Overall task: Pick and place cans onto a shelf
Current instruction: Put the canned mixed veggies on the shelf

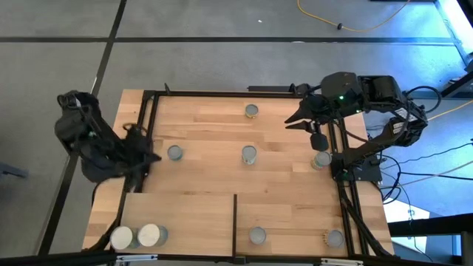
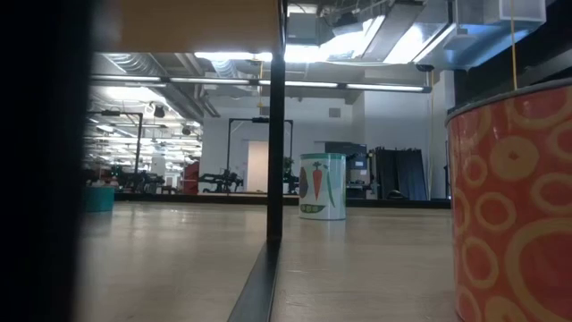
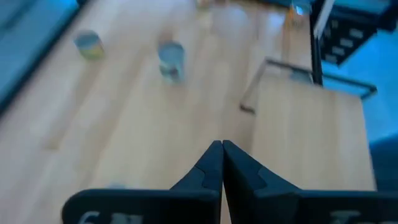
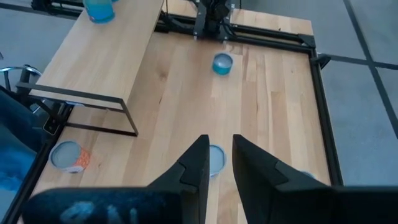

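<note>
Left gripper [image 1: 153, 157] sits at the 9 o'clock edge of the bench [image 1: 214, 125], fingers [image 3: 211, 168] pressed together, holding nothing. Right gripper [image 1: 294, 120] is over the bench near 2 o'clock, fingers [image 4: 196, 165] apart with a narrow gap, nothing between them.

Shelf [image 1: 185, 214] is the smooth board at the 7 o'clock side, with a black upright [image 1: 235, 225] at its right end.

Cans in the high view:
- 2 wide white-topped cans [image 1: 138, 236] at 7 o'clock on the shelf, touching each other.
- 1 can [image 1: 257, 236] on the bench at 6 o'clock, just right of the upright.
- 1 can [image 1: 335, 238] on the bench at 5 o'clock.
- 1 can [image 1: 174, 153] on the bench at 9 o'clock, near the left gripper.
- 1 can [image 1: 249, 154] at bench center.
- 1 can [image 1: 251, 111] at 12 o'clock.
- 1 can [image 1: 321, 159] at 3 o'clock, partly under the right arm.

Right wrist view: a can [image 4: 216, 160] sits just beyond the fingertips. Low view shows an orange-patterned can [image 2: 514, 206] close to the lens and a white carrot-print can [image 2: 322, 186] farther off.
</note>
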Controlling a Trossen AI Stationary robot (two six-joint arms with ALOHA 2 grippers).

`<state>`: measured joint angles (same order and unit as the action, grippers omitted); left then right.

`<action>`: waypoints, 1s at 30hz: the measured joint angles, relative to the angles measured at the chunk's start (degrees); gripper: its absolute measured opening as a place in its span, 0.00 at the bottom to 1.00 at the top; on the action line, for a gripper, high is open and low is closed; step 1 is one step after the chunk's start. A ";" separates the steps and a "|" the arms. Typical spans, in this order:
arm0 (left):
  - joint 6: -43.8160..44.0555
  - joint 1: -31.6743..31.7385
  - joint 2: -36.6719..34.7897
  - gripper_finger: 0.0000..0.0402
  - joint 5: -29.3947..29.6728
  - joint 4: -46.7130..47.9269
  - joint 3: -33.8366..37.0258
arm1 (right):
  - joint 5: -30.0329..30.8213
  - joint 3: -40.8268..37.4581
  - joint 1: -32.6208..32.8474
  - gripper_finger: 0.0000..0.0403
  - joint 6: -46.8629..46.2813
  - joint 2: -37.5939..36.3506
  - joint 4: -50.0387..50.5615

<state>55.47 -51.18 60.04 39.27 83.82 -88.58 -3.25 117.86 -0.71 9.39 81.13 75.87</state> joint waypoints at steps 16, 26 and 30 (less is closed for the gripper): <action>-6.55 -0.01 -14.57 0.00 13.60 -3.24 10.75 | -1.88 -24.20 -0.04 0.18 -7.64 -16.81 -10.23; -6.30 0.00 -19.44 0.00 18.44 -8.30 15.02 | 10.56 -36.52 -0.26 0.18 -30.54 -22.63 -16.06; -6.28 0.04 -19.51 0.00 18.77 -10.32 15.02 | 14.35 -38.65 -0.26 0.18 -30.30 -21.00 -16.26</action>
<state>49.19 -51.13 40.53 58.04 73.50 -73.56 11.10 79.21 -0.97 -20.91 60.13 59.61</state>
